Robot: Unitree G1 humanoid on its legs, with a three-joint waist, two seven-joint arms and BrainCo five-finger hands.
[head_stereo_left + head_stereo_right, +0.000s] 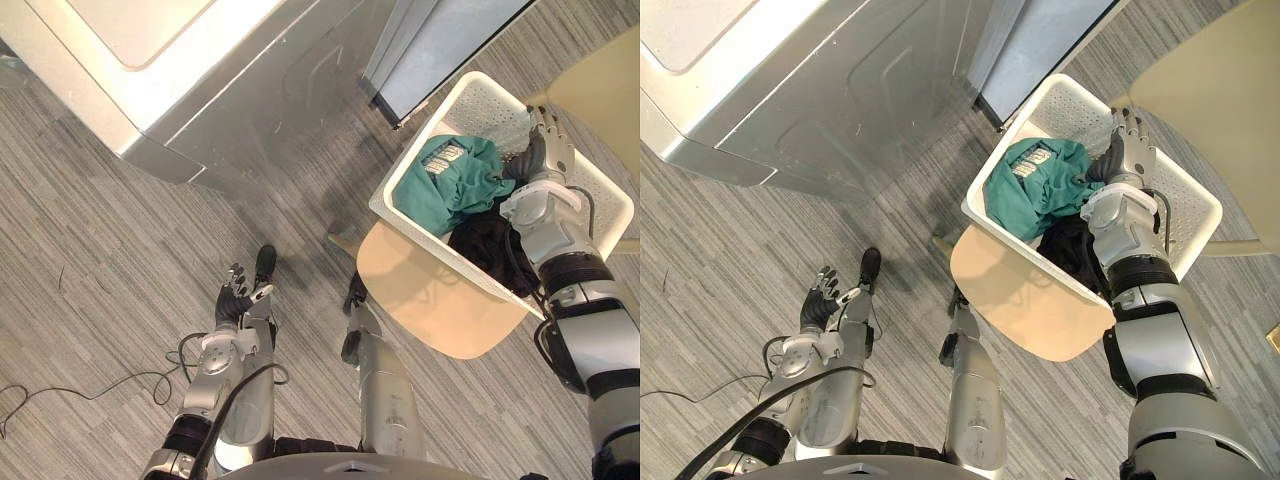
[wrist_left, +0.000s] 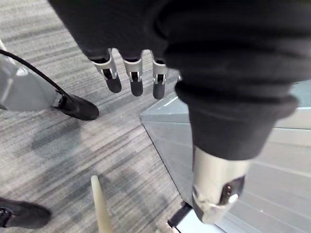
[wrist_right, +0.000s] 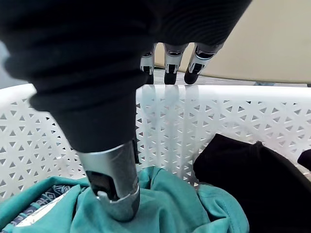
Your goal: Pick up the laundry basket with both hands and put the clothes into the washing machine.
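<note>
A white perforated laundry basket [image 1: 410, 228] sits on a round beige stool [image 1: 440, 310] at the right. Inside lie a teal garment [image 1: 450, 185] and a black garment [image 1: 485, 245]. My right hand [image 1: 545, 150] reaches into the basket with its fingers [image 3: 170, 68] stretched forward over the far rim, and its thumb [image 3: 114, 189] rests on the teal cloth [image 3: 180, 208]. It holds nothing. My left hand [image 1: 232, 300] hangs low at the lower left, far from the basket, fingers [image 2: 131, 80] relaxed and empty. The silver washing machine [image 1: 200, 90] stands at the upper left.
A grey-blue upright panel [image 1: 440, 50] stands just behind the basket, beside the machine. A beige surface lies beyond the basket's far right side. Striped grey carpet [image 1: 90, 250] spreads between the machine and me.
</note>
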